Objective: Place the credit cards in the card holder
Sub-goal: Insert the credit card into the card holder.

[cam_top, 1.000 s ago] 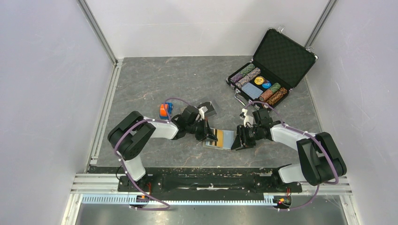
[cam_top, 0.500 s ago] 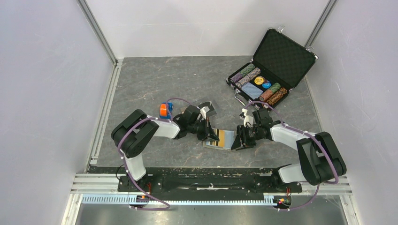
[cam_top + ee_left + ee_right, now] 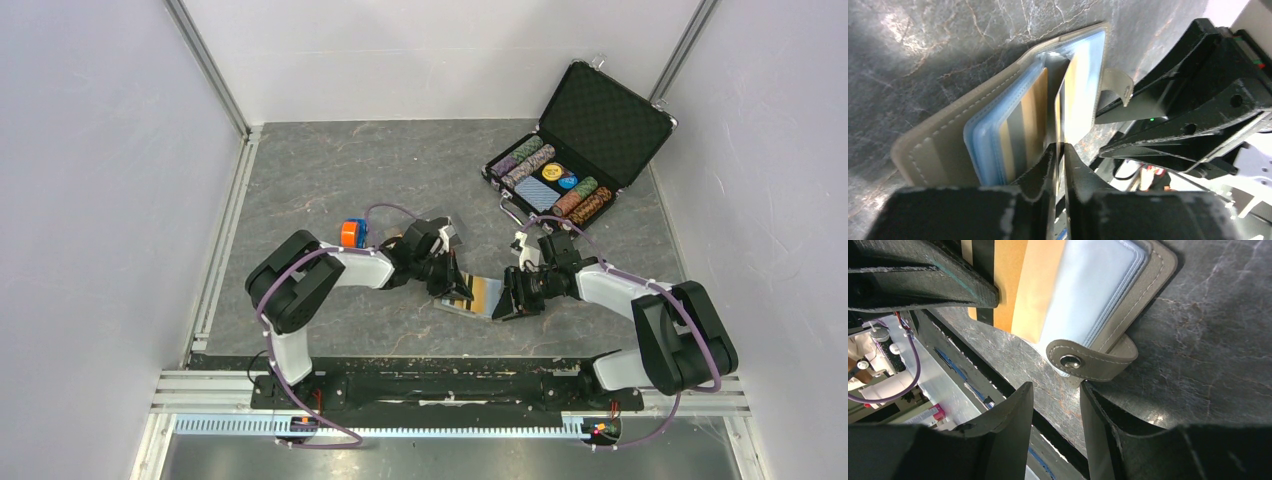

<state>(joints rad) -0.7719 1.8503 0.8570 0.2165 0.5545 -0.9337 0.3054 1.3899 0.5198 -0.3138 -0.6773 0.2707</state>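
Note:
The grey-taupe card holder (image 3: 948, 135) lies open on the dark floor, with pale blue sleeves (image 3: 985, 145) fanned up. My left gripper (image 3: 1058, 148) is shut on an orange-tan credit card (image 3: 1064, 107), held edge-on with its far end inside a sleeve. From the right wrist the same card (image 3: 1020, 285) shows a black stripe and lies under the clear sleeve (image 3: 1088, 285). My right gripper (image 3: 1056, 390) stands open just below the snap tab (image 3: 1083, 360), with only floor between its fingers. From above, both grippers meet at the card holder (image 3: 487, 300).
A black poker-chip briefcase (image 3: 585, 145) stands open at the back right. A clear tray (image 3: 447, 231) holding something dark and a small orange-and-blue object (image 3: 350, 234) sit behind the left arm. Pale walls close in on three sides.
My left gripper has moved right over the card holder, and the orange-tan card has gone deeper, hiding a little more of the blue inside. The right gripper has stayed put.

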